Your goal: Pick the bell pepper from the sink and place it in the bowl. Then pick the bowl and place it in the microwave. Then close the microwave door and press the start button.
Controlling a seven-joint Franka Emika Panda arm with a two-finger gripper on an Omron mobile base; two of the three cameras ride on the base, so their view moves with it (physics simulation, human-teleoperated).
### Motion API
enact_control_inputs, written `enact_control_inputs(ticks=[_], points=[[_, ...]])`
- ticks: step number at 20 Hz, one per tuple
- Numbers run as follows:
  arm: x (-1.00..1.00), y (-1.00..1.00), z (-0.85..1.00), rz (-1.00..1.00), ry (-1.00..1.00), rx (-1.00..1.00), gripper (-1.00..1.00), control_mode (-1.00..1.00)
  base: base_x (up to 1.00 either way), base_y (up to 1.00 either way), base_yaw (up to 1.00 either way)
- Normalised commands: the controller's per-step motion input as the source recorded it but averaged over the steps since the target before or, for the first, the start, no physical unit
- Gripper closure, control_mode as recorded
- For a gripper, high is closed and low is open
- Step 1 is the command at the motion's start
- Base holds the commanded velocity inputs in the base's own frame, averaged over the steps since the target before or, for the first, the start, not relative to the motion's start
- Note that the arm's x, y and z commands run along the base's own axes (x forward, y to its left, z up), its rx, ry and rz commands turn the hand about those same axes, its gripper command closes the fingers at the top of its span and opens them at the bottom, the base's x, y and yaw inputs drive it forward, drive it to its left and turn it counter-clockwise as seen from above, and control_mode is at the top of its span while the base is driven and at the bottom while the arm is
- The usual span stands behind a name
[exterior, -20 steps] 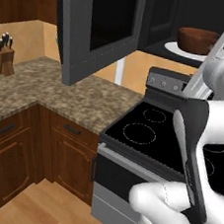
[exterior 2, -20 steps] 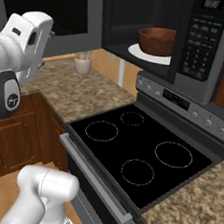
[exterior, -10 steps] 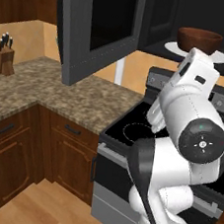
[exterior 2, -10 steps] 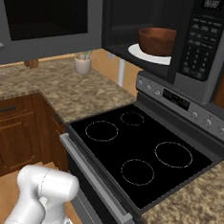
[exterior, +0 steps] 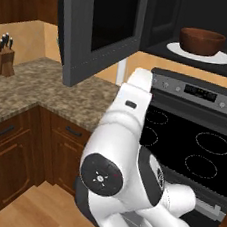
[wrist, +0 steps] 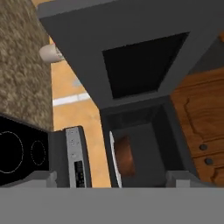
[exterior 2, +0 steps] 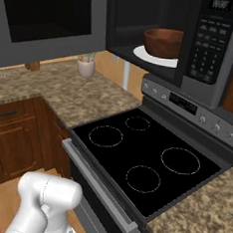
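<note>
The dark reddish-brown bowl (exterior: pixel 201 41) (exterior 2: pixel 163 42) sits on the round white turntable plate (exterior: pixel 219 59) (exterior 2: pixel 142 53) inside the black microwave (exterior 2: pixel 210 44). The bell pepper is hidden, and the sink is out of view. The microwave door (exterior: pixel 98 30) (exterior 2: pixel 46 22) (wrist: pixel 131 57) hangs wide open to the left. In the hand view my gripper (wrist: pixel 113 179) is open, holding nothing. Its grey fingertips (wrist: pixel 43 178) stand far apart, below the door and the bowl (wrist: pixel 125 156). My white arm (exterior: pixel 125 137) folds up in front of the stove.
A black-topped stove (exterior 2: pixel 145 156) with its control panel (exterior: pixel 199 91) lies under the microwave. The granite counter (exterior: pixel 22 92) carries a knife block (exterior: pixel 1 56) and a utensil cup (exterior 2: pixel 86 66). Wooden cabinets (exterior: pixel 10 148) stand below.
My arm has swung from the right edge of the left base view to its middle and dropped out of the upper left of the right base view. Bowl and door have not moved.
</note>
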Motion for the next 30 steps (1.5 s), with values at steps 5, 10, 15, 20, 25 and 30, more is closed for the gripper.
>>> enact_control_inputs(ticks=[5,10,15,20,25,30], points=[[0.32,0.75,-0.49,-0.05,0.0,-0.16,-1.0,-1.0,0.0,0.0,0.0],[0.43,0.88,-0.31,-0.12,0.0,-0.01,-1.0,-1.0,0.0,0.0,0.0],[0.4,0.87,-0.11,-0.14,0.0,0.0,-1.0,-1.0,0.0,0.0,0.0],[0.55,0.73,-0.03,-0.07,0.05,0.0,-1.0,-1.0,0.0,0.0,0.0],[0.71,0.52,-0.15,-0.03,0.01,-0.01,-1.0,-1.0,0.0,0.0,0.0],[0.72,0.17,-0.12,-0.02,0.0,0.0,-1.0,-1.0,0.0,0.0,0.0]])
